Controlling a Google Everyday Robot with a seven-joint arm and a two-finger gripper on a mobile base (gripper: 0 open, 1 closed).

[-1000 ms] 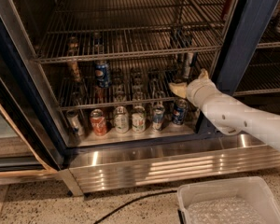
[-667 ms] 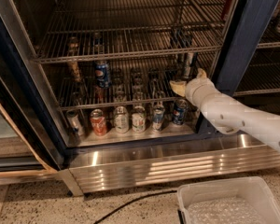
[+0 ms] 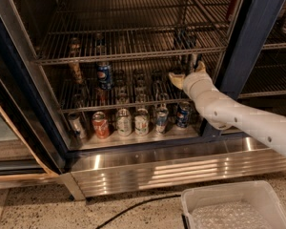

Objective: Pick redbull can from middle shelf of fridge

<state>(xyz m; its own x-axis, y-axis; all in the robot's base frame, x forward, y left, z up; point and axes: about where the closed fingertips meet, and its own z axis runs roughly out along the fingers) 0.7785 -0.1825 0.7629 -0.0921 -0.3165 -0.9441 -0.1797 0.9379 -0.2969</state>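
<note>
Tool (image 3: 183, 74) hovers over middle shelf (image 3: 69, 93), seemingly rightward.

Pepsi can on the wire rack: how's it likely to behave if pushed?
The Pepsi can stands upright on the thin rods of the middle shelf, so a high push would probably tip it, then it may roll. Its smooth metal wall likely slips. The end effector is well to its right, at the same shelf.

Fridge (image 3: 248, 42) interior is dim, glare streaks the steel sill (image 3: 157, 168), and the gripper (image 3: 190, 63) sits shadowed above the middle shelf (image 3: 81, 98) right end.
</note>
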